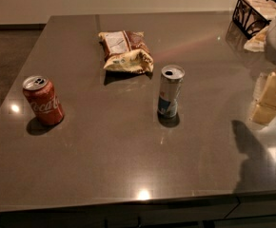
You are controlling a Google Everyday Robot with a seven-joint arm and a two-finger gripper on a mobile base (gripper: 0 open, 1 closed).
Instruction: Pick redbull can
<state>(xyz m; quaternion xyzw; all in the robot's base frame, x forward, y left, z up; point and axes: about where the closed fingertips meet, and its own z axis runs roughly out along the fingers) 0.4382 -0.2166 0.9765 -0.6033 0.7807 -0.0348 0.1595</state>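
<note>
Redbull can [169, 91] stands upright near middle of table [128, 170], nothing touching it. Gripper [272, 99] sits at right edge of view, well apart from can. Gripper is spread apart. Pick looks not yet begun.

What could go wrong:
- Can is tall and thin; side bump could tip it and make it roll.
- Table looks smooth; push could slide can away.
- Chip bag [126, 51] lies near, behind can; reaching too far could shove it.
- Coca-Cola can [43, 100] far left is wrong one.
</note>
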